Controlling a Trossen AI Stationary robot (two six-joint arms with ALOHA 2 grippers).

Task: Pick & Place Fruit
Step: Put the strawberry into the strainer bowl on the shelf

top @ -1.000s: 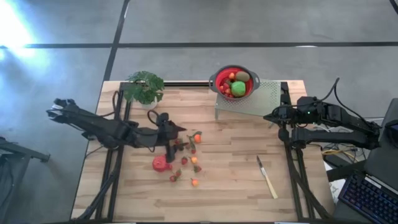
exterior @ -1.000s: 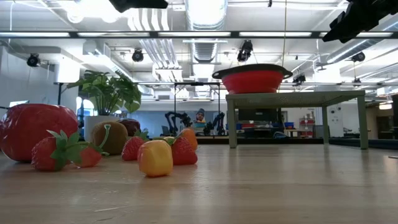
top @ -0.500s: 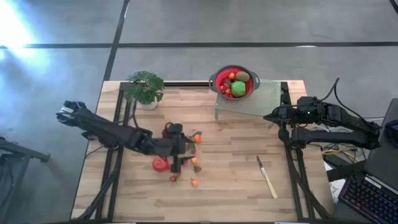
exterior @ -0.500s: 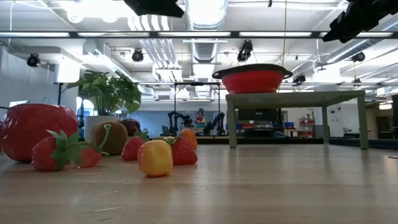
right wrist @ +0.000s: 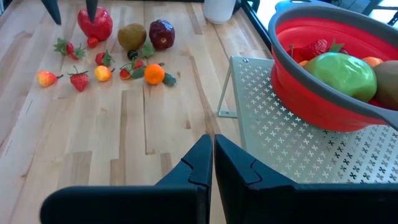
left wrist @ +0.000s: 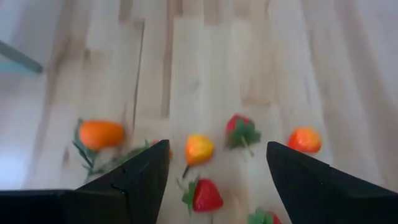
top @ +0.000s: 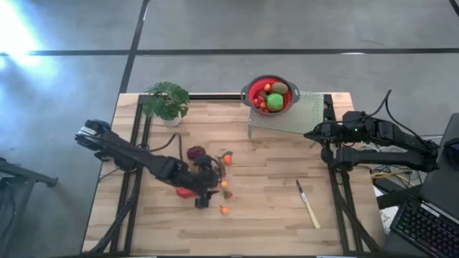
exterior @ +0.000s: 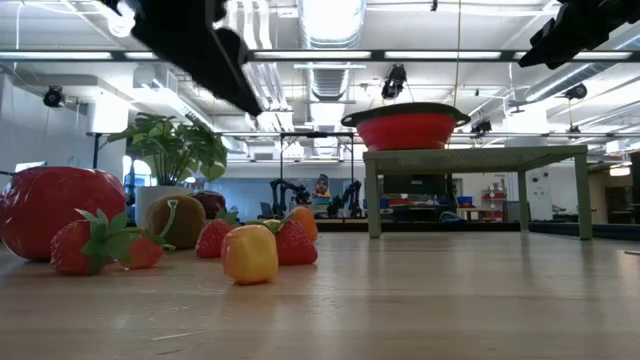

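Note:
Loose toy fruits lie on the wooden table: a big red one (right wrist: 94,23), a brown kiwi (right wrist: 131,35), a dark red one (top: 194,152), an orange (top: 227,159), strawberries (left wrist: 205,194) and a yellow-orange piece (left wrist: 199,148). My left gripper (top: 206,190) hangs open over this cluster; in the left wrist view (left wrist: 216,146) the yellow-orange piece and strawberries show between its spread fingers, untouched. More fruit, with a green apple (right wrist: 339,74), fills the red bowl (top: 270,94). My right gripper (top: 313,135) waits shut near the table's right edge.
The red bowl sits on a perforated metal stand (top: 294,115) at the far side. A potted plant (top: 167,100) stands at the far left. A pale-handled knife (top: 308,204) lies right of the fruit. Bare wood (top: 265,215) stretches between the cluster and the knife.
My left arm has swung toward the table's near edge and slightly right, from beside the dark red fruit to above the middle of the cluster, and has come lower into the low view. The fruits have stayed where they were.

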